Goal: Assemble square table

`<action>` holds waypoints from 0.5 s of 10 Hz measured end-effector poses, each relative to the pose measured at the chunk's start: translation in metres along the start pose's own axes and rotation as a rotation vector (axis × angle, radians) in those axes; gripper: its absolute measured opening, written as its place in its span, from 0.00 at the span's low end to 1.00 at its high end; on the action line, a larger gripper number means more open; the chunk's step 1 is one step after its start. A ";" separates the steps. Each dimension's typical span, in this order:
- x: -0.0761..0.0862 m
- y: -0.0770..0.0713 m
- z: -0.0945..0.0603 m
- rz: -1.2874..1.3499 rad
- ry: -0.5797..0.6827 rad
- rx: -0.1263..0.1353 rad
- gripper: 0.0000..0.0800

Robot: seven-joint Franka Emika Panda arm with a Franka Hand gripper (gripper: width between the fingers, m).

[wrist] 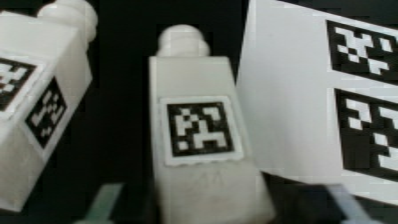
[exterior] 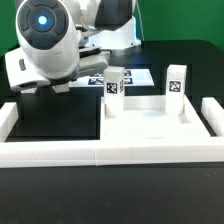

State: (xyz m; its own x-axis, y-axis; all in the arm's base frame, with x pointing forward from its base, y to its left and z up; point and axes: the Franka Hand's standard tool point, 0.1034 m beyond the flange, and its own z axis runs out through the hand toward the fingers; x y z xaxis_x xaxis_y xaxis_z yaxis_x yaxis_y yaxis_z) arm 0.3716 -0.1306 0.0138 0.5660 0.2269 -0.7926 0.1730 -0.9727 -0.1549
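In the wrist view a white leg block (wrist: 199,130) with a black-white tag lies lengthwise between my fingers. My gripper (wrist: 222,202) is open, and a dark gap shows on each side between the leg and the fingertips (wrist: 105,198). A second tagged leg (wrist: 36,90) lies beside it. In the exterior view the square tabletop (exterior: 150,120) lies inside the border wall, with two tagged legs (exterior: 115,83) (exterior: 177,80) standing upright at its far edge. My gripper (exterior: 62,88) is low over the black table at the exterior view's left, mostly hidden by the wrist.
The marker board (wrist: 338,90) lies close beside the leg between my fingers and also shows behind the arm in the exterior view (exterior: 97,76). The long white border wall (exterior: 100,150) runs along the front and up both sides.
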 end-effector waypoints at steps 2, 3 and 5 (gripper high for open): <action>0.000 -0.001 0.000 -0.007 -0.001 -0.002 0.37; 0.000 -0.001 0.000 -0.010 -0.001 -0.002 0.37; 0.001 -0.002 -0.001 -0.014 -0.002 -0.004 0.37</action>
State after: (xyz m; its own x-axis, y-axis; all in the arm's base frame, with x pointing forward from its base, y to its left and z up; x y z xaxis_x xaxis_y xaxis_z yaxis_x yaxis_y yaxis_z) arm 0.3721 -0.1286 0.0140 0.5620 0.2406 -0.7913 0.1842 -0.9691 -0.1638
